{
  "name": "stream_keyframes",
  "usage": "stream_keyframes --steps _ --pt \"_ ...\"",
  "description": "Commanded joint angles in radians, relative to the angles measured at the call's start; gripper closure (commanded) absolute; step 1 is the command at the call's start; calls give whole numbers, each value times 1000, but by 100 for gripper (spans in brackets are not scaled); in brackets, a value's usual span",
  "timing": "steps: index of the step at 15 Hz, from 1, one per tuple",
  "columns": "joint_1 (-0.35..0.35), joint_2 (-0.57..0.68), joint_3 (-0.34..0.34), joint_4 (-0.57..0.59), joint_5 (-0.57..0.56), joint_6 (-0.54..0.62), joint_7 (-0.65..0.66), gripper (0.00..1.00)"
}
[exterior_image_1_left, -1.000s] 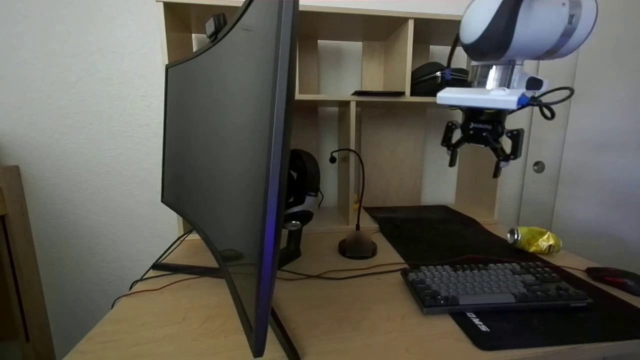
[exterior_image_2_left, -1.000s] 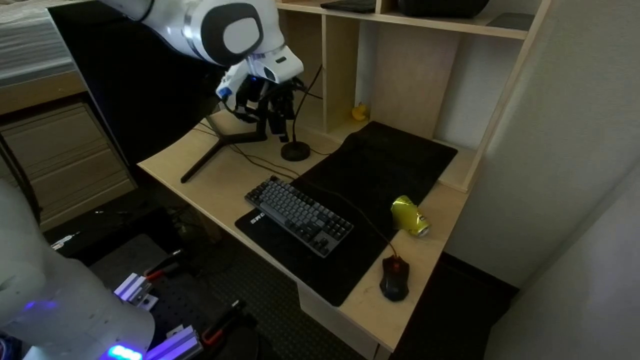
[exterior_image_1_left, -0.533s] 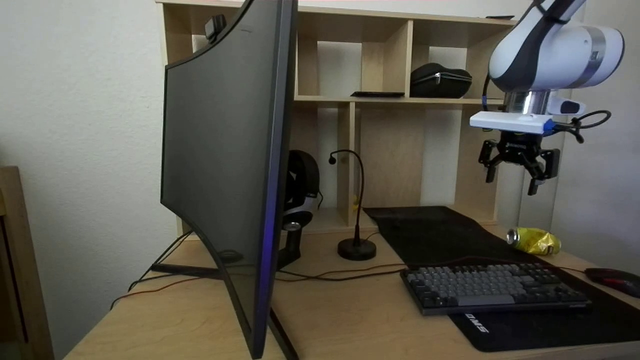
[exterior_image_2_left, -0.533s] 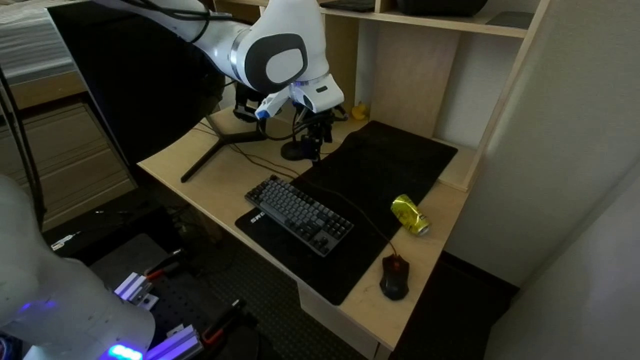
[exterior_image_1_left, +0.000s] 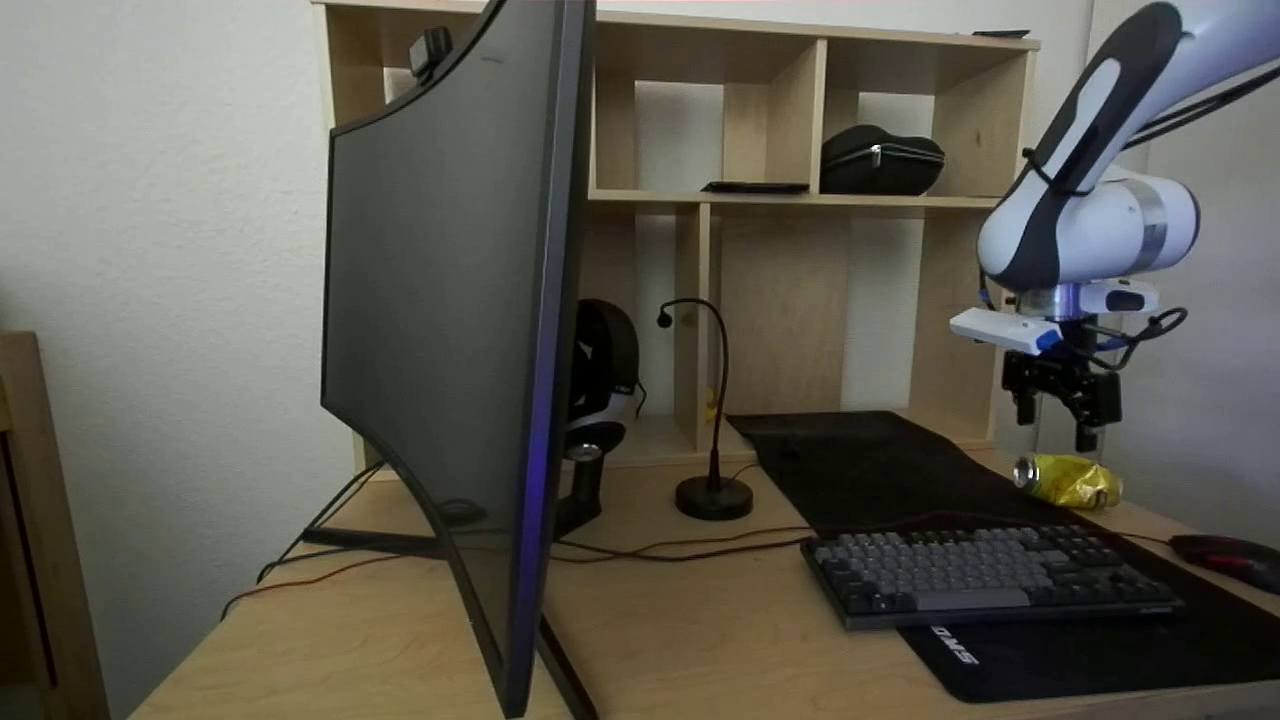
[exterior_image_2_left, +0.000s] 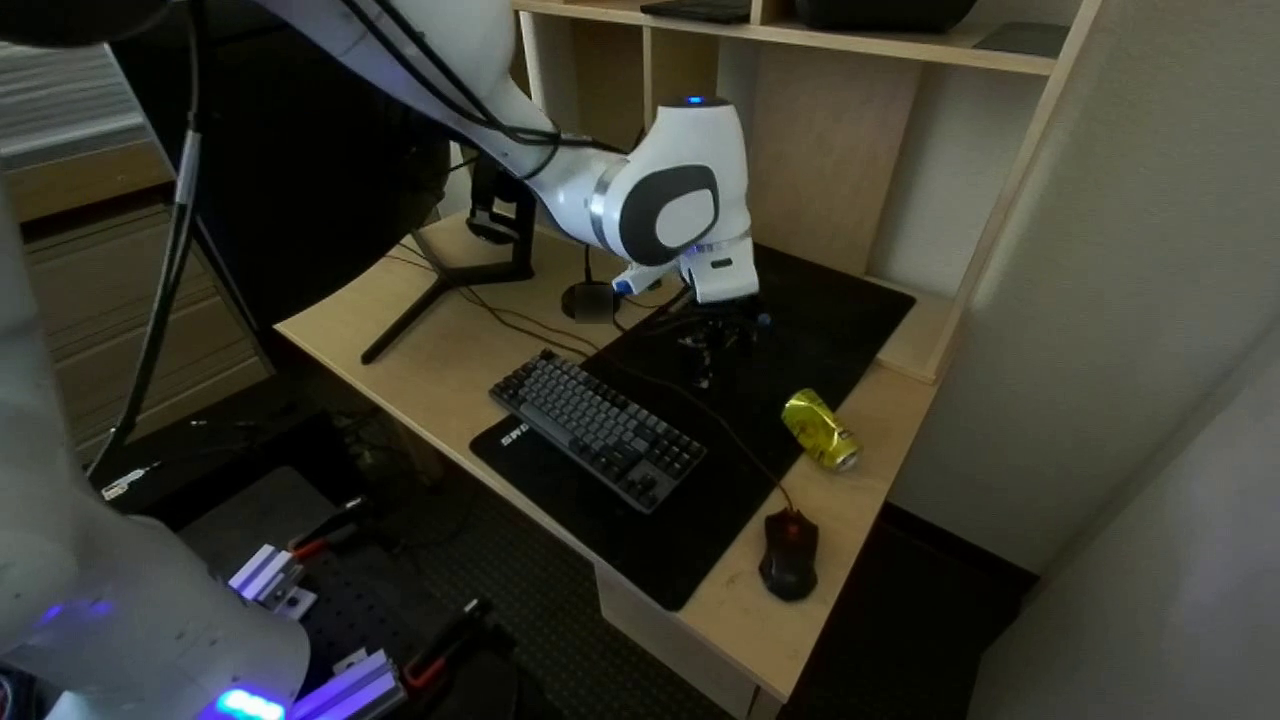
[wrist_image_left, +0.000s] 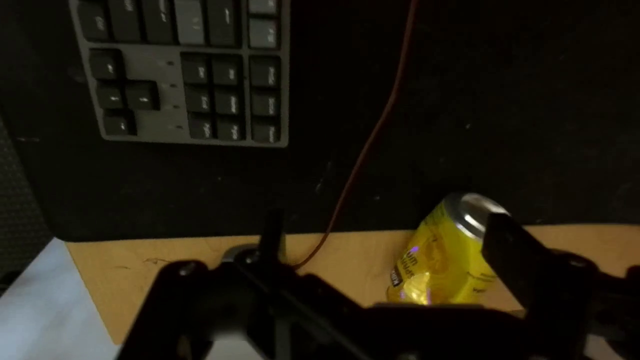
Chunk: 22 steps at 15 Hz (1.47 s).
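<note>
A crumpled yellow can (exterior_image_1_left: 1070, 482) lies on its side on the wooden desk by the edge of the black mat. It also shows in an exterior view (exterior_image_2_left: 820, 430) and in the wrist view (wrist_image_left: 435, 255). My gripper (exterior_image_1_left: 1056, 428) is open and empty. It hangs fingers down above the desk, apart from the can. In an exterior view the dark gripper (exterior_image_2_left: 715, 350) is hard to make out over the mat. In the wrist view the can shows between the two fingers (wrist_image_left: 385, 225), nearer the right one, which covers part of it. The can's lower end is hidden by the gripper body.
A keyboard (exterior_image_1_left: 960, 575) lies on the black mat (exterior_image_2_left: 790, 300). A corded mouse (exterior_image_2_left: 790, 555) lies near the desk corner. A microphone (exterior_image_1_left: 714, 498) and a large curved monitor (exterior_image_1_left: 440, 270) stand on the desk. A shelf unit (exterior_image_1_left: 760, 200) rises behind.
The arm has moved down and, in both exterior views, overall to the right, bringing the gripper closer to the can. The gripper stays open. The can and the desk things have not moved.
</note>
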Motion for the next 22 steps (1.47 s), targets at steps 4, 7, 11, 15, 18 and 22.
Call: stream_keyframes --steps 4,7,11,15,18,22 --pt "12 160 -69 122 81 -12 15 0" --pt "17 162 -50 97 84 -21 -20 0" --pt "2 157 -4 32 148 -64 -160 0" --pt "29 176 -32 46 157 -85 -139 0" --pt "34 190 -35 53 163 -55 -120 0" --pt "36 223 -33 75 216 13 -70 0"
